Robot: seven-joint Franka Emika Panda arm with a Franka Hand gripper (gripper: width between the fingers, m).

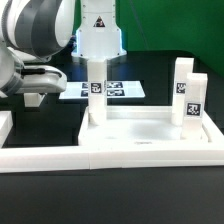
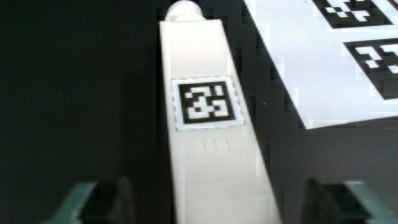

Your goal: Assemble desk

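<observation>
Straddling the lying leg block, the gripper has its jaws mostly open. In the wrist view 1 dark finger shows on each side of the block, with a strip of black table between each finger and the block's long edges, so nothing is clamped and no contact shows. The lying leg block is white, long and flat on the table. It runs lengthwise through the gap between the fingers, with 1 black-and-white square tag facing up near mid-length and a rounded tip at the far end. The marker board lies near that far end, apart from the block by a dark gap, with 2 of its tags partly in frame. In the exterior view the arm fills the upper left of the frame and the gripper hangs low over the table at middle left, well apart from the tabletop. The block under it shows there as a small white shape. The tabletop is a white rimmed tray at lower centre, open side up. 3 leg blocks stand upright on it: the left upright leg block at its rear left corner, and the rear right leg block and front right leg block close together at the right end, each with a tag facing the camera. The marker board lies flat behind the tabletop at centre frame. A long white border rail runs across the lower frame against the tabletop's front edge, no gap visible.
</observation>
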